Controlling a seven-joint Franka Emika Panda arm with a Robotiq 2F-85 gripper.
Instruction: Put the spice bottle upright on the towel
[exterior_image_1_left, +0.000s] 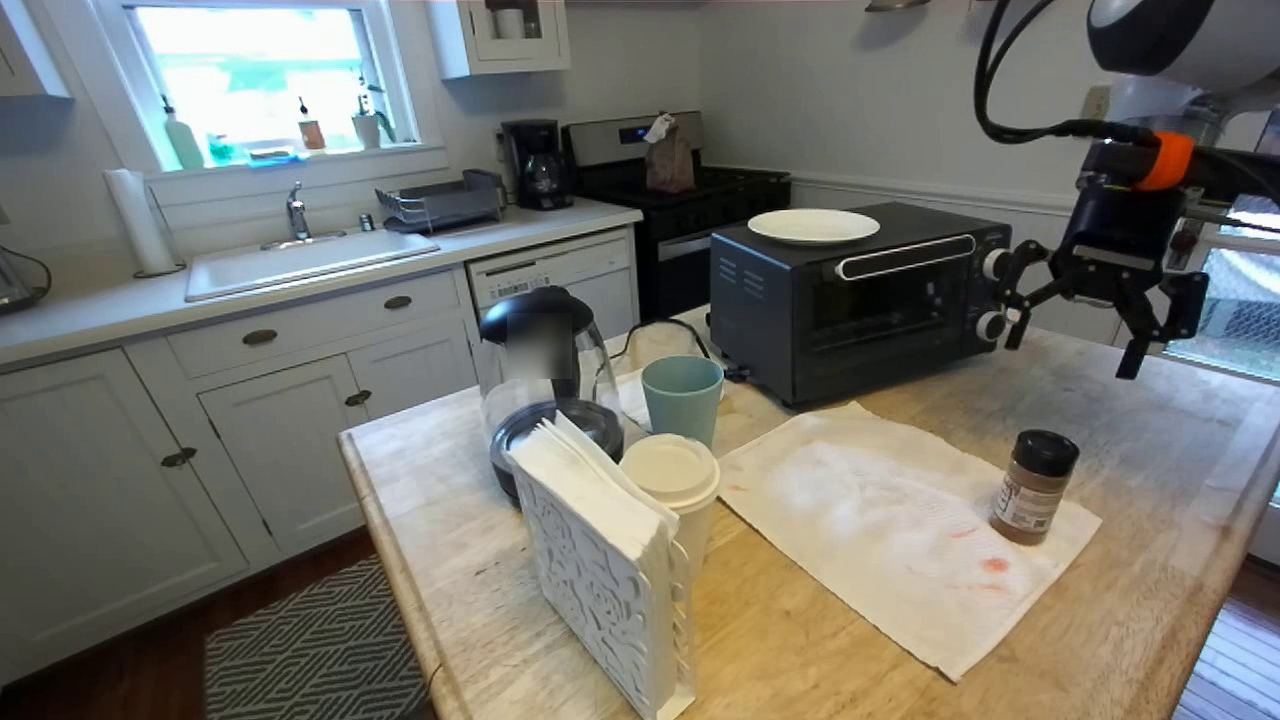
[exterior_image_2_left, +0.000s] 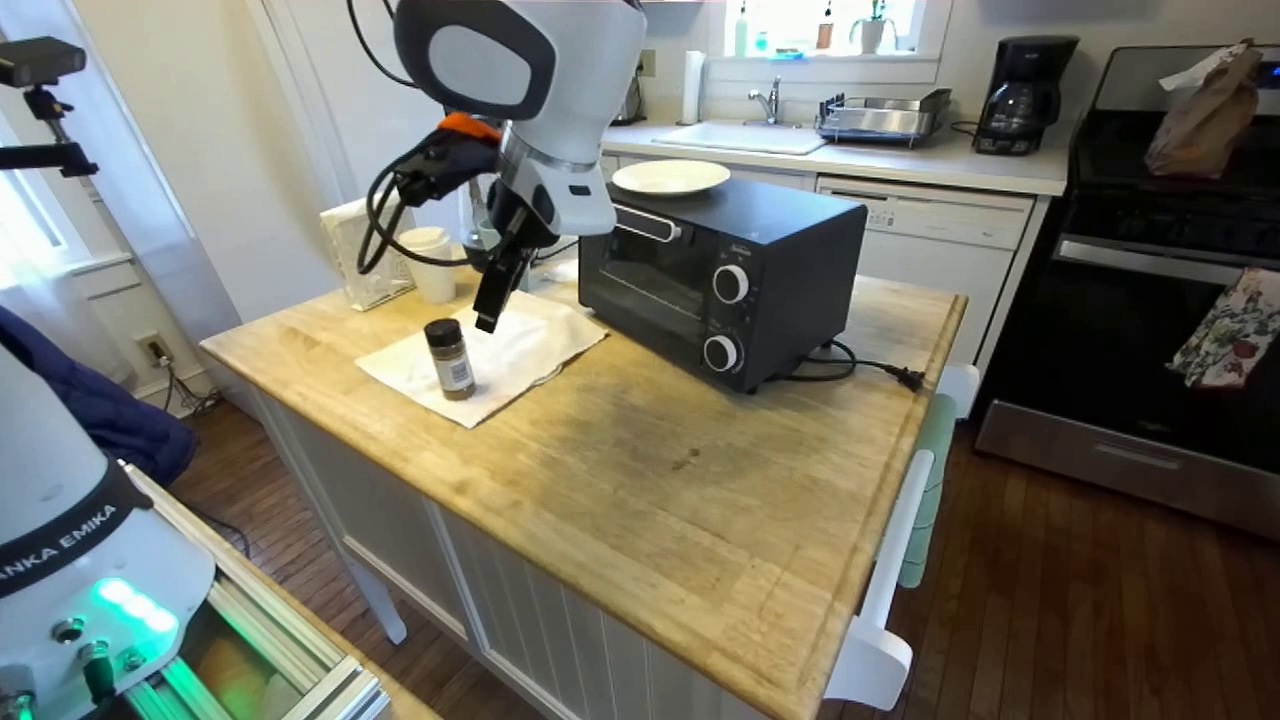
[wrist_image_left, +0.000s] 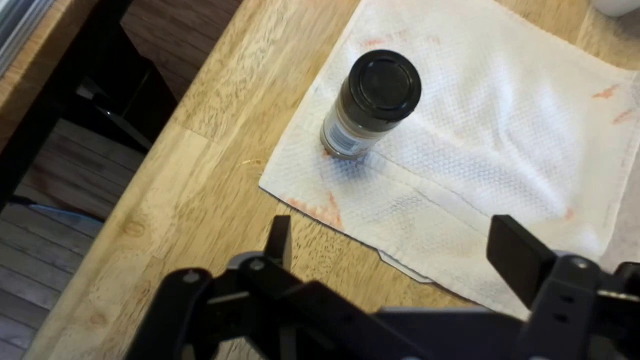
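Spice btl (wrist_image_left: 369, 106) stands nr gripper (wrist_image_left: 392, 242), lower, apart.

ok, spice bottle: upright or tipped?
Upright. In both exterior views the spice bottle stands on its base on the towel, black lid on top; the wrist view shows the gripper open, apart from it.

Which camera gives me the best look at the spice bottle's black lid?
The wrist view. It looks down on the black lid, large and with nothing in front, so the whole round top shows. Both exterior views show the lid smaller and more from the side, on the upright spice bottle.
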